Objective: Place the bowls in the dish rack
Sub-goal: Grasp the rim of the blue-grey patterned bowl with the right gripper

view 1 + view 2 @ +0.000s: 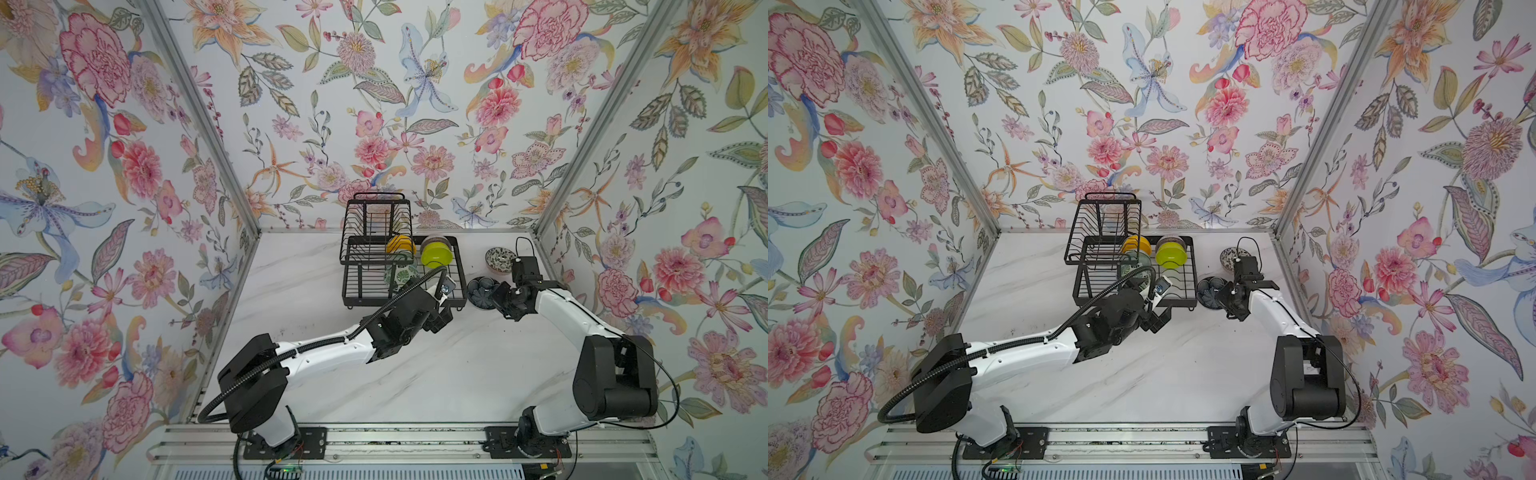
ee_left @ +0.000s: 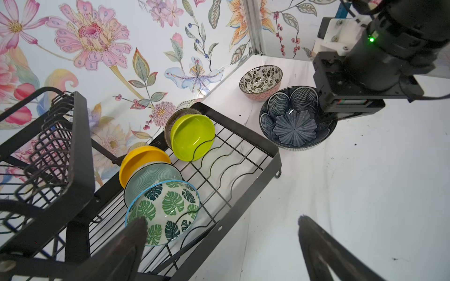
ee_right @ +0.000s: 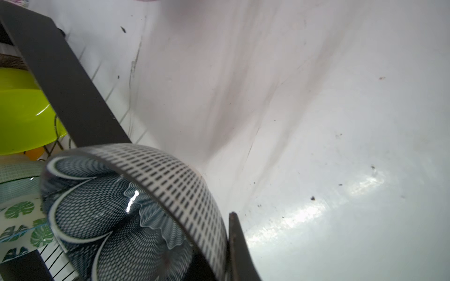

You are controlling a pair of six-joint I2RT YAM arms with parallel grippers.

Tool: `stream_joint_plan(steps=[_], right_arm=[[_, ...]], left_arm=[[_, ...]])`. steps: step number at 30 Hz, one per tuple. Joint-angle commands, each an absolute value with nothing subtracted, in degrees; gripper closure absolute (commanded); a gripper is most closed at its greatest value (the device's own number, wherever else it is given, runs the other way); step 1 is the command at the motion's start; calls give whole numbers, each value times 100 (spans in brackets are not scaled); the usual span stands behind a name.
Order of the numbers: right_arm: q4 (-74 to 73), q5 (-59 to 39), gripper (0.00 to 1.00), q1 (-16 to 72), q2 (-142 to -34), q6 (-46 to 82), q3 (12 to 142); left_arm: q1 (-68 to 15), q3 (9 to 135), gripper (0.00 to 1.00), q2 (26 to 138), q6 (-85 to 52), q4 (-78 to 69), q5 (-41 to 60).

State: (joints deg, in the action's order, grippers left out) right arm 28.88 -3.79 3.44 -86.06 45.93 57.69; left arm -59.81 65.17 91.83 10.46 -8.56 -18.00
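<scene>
Since the right gripper (image 1: 497,296) is closed on the rim of the blue bowl (image 2: 295,124), one finger inside the wall and one outside, we judge this bowl is next to go. It is held tilted above the table (image 2: 365,194), just beside the short end of the rack (image 2: 233,121). From the jaws the rack lies to the left in both top views. The free wavy slots (image 2: 219,155) in front of the lime bowl (image 2: 192,137) are the nearest part of the tray. The bowls in the rack stand on edge, so ours must go over the rim and be tipped. The left gripper (image 2: 220,223) is wide open and holds nothing, near the leaf bowl (image 2: 165,211). The patterned bowl (image 2: 260,80) stands on the table nearer the back wall.
</scene>
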Motion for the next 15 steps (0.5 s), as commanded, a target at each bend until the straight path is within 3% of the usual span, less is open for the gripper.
stream_joint_plan(steps=[1, 15], right_arm=[[2669, -290, 100, 444, -8195, 4597, 5681], [2335, -431, 100, 731, -7155, 4192, 5651]], left_arm=[[-6029, 7189, 1, 9337, 405, -296, -1944], [-5999, 9637, 1, 10211, -2161, 1836, -2061]])
